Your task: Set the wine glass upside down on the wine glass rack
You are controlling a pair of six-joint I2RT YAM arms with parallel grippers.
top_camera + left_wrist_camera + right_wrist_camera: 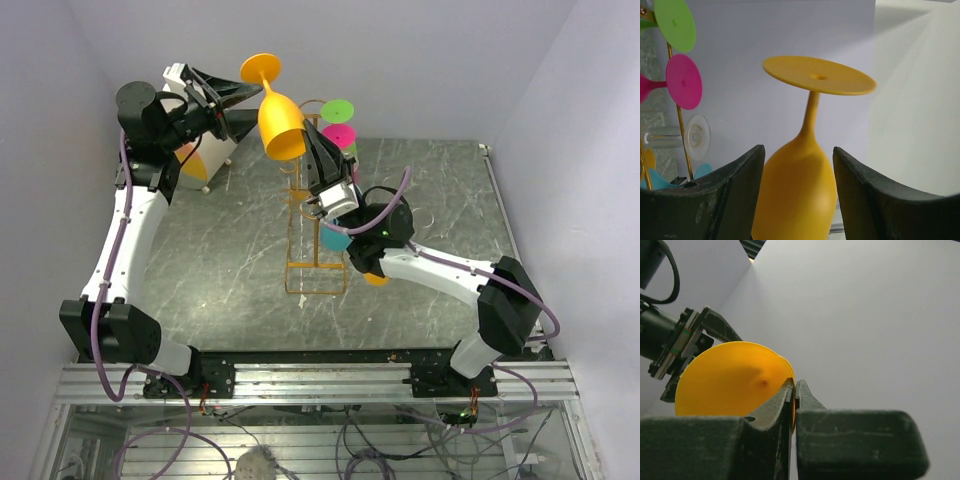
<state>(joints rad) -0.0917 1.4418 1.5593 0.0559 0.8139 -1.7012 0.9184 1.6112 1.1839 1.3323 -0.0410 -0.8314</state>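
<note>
The orange wine glass hangs upside down in the air, foot up, just left of the top of the golden wire rack. My right gripper reaches up from below and is shut on the bowl's rim; in the right wrist view the gripper pinches the thin orange wall. My left gripper is open, its fingers on either side of the bowl. The left finger lies close to the bowl and a gap shows at the right finger.
The rack holds a green glass, a pink glass, a teal glass and a clear one. A white holder stands at the back left. Walls close in on the back and both sides.
</note>
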